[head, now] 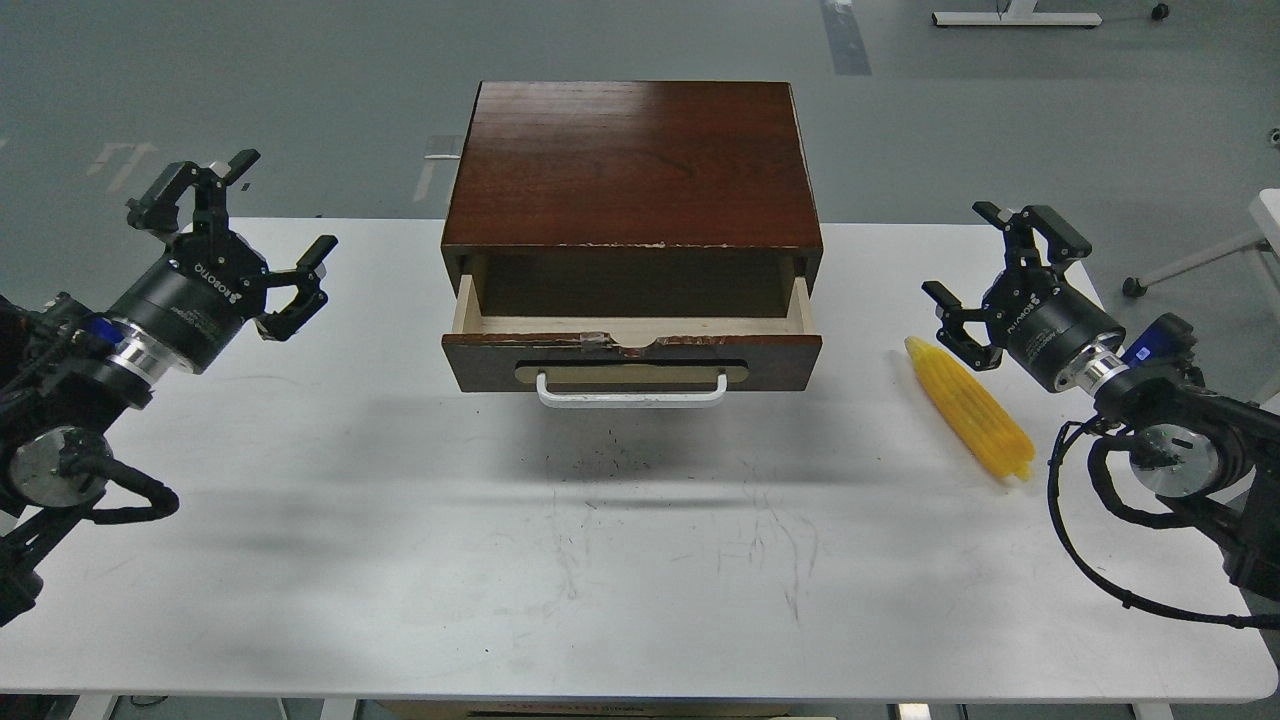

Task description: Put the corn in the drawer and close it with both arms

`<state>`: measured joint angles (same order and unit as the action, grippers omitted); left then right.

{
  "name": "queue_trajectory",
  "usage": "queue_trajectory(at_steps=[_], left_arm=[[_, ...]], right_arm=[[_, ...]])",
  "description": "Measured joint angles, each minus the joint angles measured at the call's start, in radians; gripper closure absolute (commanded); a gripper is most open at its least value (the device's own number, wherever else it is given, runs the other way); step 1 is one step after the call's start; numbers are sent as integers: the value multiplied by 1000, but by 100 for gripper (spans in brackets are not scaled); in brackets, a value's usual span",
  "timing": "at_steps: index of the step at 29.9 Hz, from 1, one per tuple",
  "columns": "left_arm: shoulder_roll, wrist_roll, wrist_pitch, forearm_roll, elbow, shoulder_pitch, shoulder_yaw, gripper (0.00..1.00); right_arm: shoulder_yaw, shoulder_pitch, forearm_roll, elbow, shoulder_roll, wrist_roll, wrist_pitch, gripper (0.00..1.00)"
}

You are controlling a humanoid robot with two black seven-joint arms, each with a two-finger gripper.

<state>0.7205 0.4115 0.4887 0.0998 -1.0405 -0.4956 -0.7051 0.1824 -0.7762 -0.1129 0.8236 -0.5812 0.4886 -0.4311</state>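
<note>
The yellow corn [968,407] lies on the white table [620,570] at the right, tapered end toward the back left. The dark reddish-brown cabinet [632,160] stands at the back centre. Its drawer [632,340] is pulled partly open, pale wood inside, nothing seen in it, with a white bar handle [632,392]. My right gripper [975,262] is open and empty, just above and behind the corn's tapered end. My left gripper [250,215] is open and empty, raised at the far left, well clear of the cabinet.
A white chair or stand leg [1200,262] shows off the table's right edge. Another white frame [1015,18] stands on the grey floor at the back. The table's front edge runs along the bottom of the view.
</note>
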Motion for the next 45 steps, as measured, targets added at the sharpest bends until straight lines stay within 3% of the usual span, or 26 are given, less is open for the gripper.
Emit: queue_trajectory(at_steps=[19,23,36,45], left_arm=[[2,32,0,0,12,-15,-44,0],[5,38,0,0,7,-15,-44,0],[-3,38,0,4,0,-15,-44,0],[4,38,0,10,-7,-13,-43,0]], right_arm=[[-12,-13,16,8,-25,0,-13,0],[-22,-51,65,23,-84,0,-14,0],[-61,-250,892,37,-280,0,23,0],[-233,-234,1275,38,-278,0,273,0]])
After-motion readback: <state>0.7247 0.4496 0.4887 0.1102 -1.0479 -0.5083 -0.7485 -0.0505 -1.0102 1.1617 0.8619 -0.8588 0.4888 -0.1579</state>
